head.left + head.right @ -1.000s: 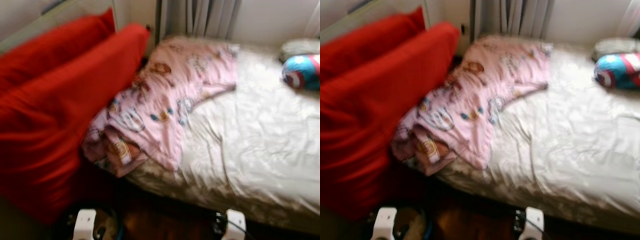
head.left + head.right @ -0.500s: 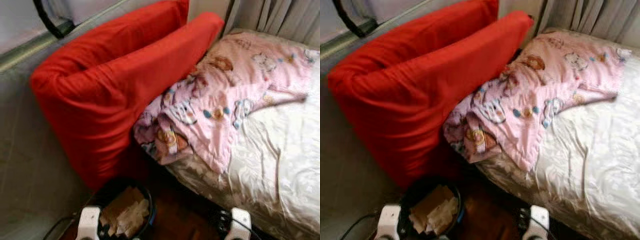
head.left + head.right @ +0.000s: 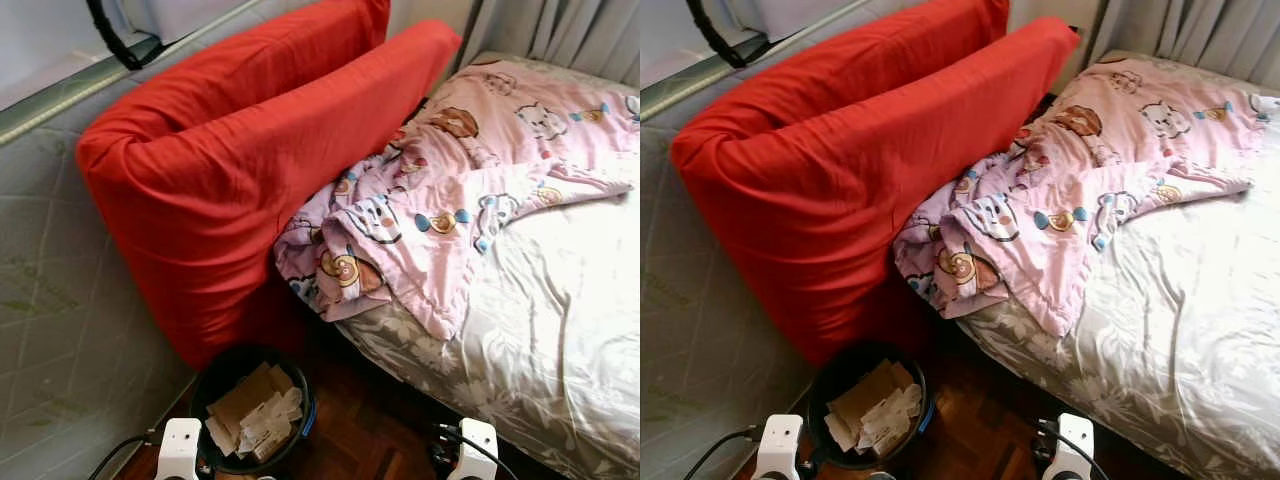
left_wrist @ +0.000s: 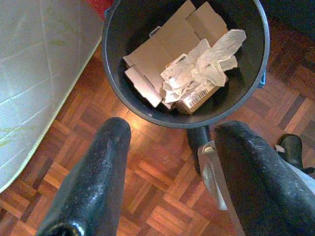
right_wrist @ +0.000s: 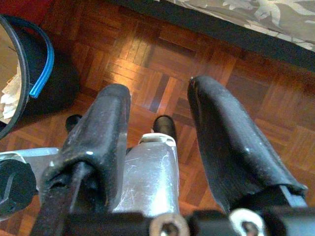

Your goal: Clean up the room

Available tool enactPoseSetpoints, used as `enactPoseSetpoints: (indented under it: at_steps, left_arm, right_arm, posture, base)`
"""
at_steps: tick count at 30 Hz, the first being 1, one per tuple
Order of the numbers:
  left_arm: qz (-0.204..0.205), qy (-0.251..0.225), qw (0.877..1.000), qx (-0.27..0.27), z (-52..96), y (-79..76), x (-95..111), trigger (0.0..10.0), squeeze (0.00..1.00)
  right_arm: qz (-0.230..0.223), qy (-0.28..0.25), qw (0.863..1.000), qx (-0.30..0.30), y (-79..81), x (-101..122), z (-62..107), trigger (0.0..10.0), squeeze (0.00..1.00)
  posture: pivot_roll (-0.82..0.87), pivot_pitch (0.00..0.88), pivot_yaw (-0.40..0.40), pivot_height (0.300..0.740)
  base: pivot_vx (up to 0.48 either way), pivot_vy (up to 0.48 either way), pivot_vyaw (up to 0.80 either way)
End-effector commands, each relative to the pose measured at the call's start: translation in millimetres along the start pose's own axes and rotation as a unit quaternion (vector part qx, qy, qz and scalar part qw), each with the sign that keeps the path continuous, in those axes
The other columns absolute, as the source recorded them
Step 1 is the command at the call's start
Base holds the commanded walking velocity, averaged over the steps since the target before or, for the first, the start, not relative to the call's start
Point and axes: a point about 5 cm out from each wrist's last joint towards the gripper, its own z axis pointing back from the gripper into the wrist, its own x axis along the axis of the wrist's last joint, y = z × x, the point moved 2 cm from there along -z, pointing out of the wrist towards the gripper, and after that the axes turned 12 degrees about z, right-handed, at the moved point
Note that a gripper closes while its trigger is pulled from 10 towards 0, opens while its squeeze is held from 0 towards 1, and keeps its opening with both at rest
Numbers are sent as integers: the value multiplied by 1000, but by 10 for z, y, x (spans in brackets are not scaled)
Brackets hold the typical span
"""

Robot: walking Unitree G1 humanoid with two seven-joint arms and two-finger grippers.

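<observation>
The left hand (image 4: 167,162) hangs empty with its fingers (image 4: 93,182) spread apart, above the wood floor (image 4: 147,182) just beside a black bin (image 4: 118,64) holding cardboard (image 4: 162,39) and crumpled paper (image 4: 206,64). The right hand (image 5: 157,123) is also empty, fingers apart, over the floor near the bed's edge. The bin stands at the foot of a folded red mattress (image 3: 230,170) leaning against a grey mattress (image 3: 50,300). A pink blanket (image 3: 440,190) lies rumpled at the bed's (image 3: 560,320) near corner, touching the red mattress.
</observation>
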Motion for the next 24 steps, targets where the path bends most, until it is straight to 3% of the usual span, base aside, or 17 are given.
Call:
enactPoseSetpoints:
  at_steps: [1, 11, 24]
  left_arm:
    - [-2, 16, 1000, 4, 29, 32, -95, 10000, 0]
    - [3, 17, 1000, 4, 31, 19, -110, 10000, 0]
    - [-2, 18, 1000, 7, 36, 41, -114, 10000, 0]
  right_arm:
    - [3, 6, 1000, 1, -5, -45, 13, 10000, 0]
    - [4, 5, 1000, 5, -6, -40, 13, 10000, 0]
    - [-5, 6, 1000, -2, -7, -49, 14, 10000, 0]
  posture:
    - [28, 170, 3, 740]
    - [27, 169, -2, 740]
    - [28, 168, 1, 740]
  base:
    - [0, -315, 550]
    - [0, -319, 800]
    - [0, -21, 0]
